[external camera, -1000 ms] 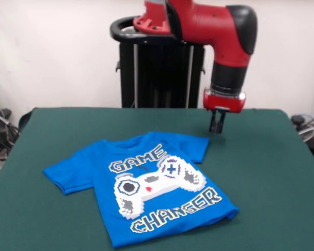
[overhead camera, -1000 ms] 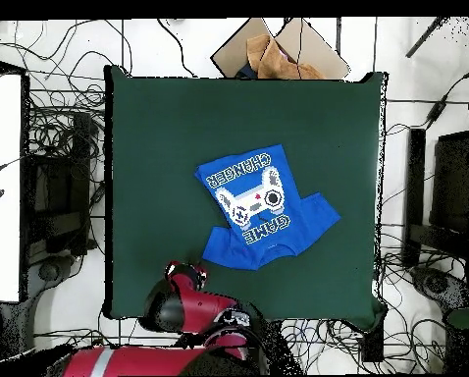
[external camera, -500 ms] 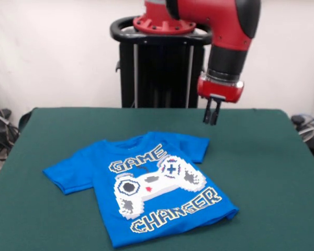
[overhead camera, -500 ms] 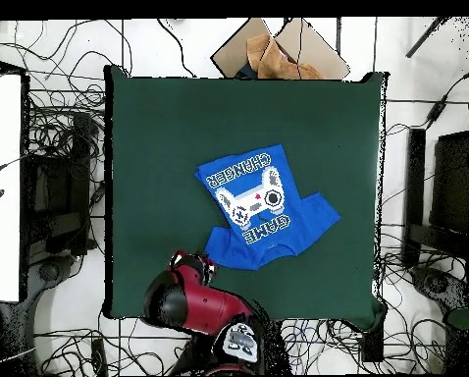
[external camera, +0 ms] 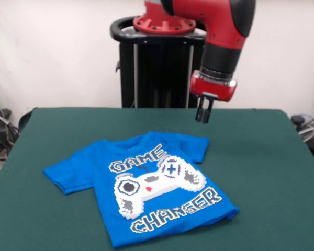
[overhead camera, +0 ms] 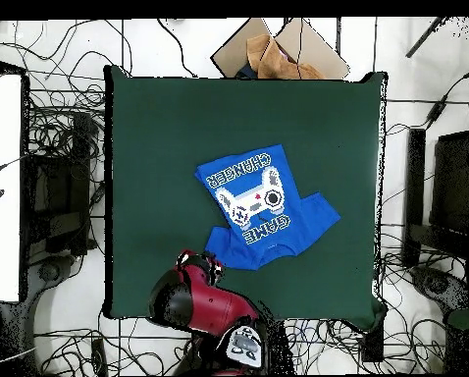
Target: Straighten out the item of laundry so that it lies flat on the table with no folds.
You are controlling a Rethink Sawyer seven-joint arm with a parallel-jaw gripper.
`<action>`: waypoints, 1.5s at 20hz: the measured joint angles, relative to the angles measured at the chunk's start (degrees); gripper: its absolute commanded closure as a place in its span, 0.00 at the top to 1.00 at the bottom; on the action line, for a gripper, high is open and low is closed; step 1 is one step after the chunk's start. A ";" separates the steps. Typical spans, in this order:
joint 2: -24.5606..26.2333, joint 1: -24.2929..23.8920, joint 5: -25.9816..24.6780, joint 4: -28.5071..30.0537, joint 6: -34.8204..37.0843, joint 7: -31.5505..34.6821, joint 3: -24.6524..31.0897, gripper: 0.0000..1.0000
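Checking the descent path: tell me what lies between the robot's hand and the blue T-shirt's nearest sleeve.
Nothing: in the front view only bare dark green felt table separates the raised hand from the bright blue game-controller T-shirt.

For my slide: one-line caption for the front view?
Sawyer's tool hangs above the green table, behind the blue T-shirt.

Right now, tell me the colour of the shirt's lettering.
White-grey letters outlined in yellow on the bright blue T-shirt; clearest in the front view.
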 measured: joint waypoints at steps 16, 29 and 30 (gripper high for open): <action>6.59 2.27 1.27 -1.00 -11.88 0.00 -0.68 0.00; 9.74 5.07 6.41 -2.62 -18.01 0.00 -4.21 0.00; 9.74 4.56 6.40 -2.88 -18.01 0.00 -4.20 0.00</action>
